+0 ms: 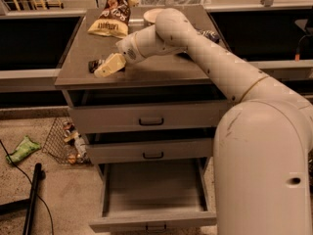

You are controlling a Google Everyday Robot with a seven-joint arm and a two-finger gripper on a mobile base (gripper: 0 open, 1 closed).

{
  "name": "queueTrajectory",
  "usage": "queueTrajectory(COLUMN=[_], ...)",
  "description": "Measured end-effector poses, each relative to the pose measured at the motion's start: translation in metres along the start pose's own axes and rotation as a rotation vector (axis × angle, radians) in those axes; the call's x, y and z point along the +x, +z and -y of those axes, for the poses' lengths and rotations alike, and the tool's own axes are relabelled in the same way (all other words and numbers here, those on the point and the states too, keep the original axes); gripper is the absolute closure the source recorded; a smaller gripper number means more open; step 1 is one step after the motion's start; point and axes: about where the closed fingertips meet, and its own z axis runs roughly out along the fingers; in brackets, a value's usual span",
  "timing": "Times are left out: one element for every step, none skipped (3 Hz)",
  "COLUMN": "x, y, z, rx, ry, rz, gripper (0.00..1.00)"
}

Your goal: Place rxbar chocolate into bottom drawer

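The rxbar chocolate lies flat on the grey cabinet top near its front left edge; only its dark left end shows. My gripper is down over the bar, covering most of it. The bottom drawer is pulled open below, its grey box empty, with its small dark handle at the front edge.
A yellow-and-brown snack bag lies at the back left of the top. A pale bowl stands behind my arm. A dark packet lies at the right. A wire basket and a green wrapper are on the floor.
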Motion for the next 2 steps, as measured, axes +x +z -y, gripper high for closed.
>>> queueTrajectory(x=[0.0063,0.0104], y=[0.0029,0.0052], z=[0.0045,0.0119], rx=[0.004,0.008], ry=[0.003,0.004], rz=[-0.024,-0.030], gripper=[0.00,0.00])
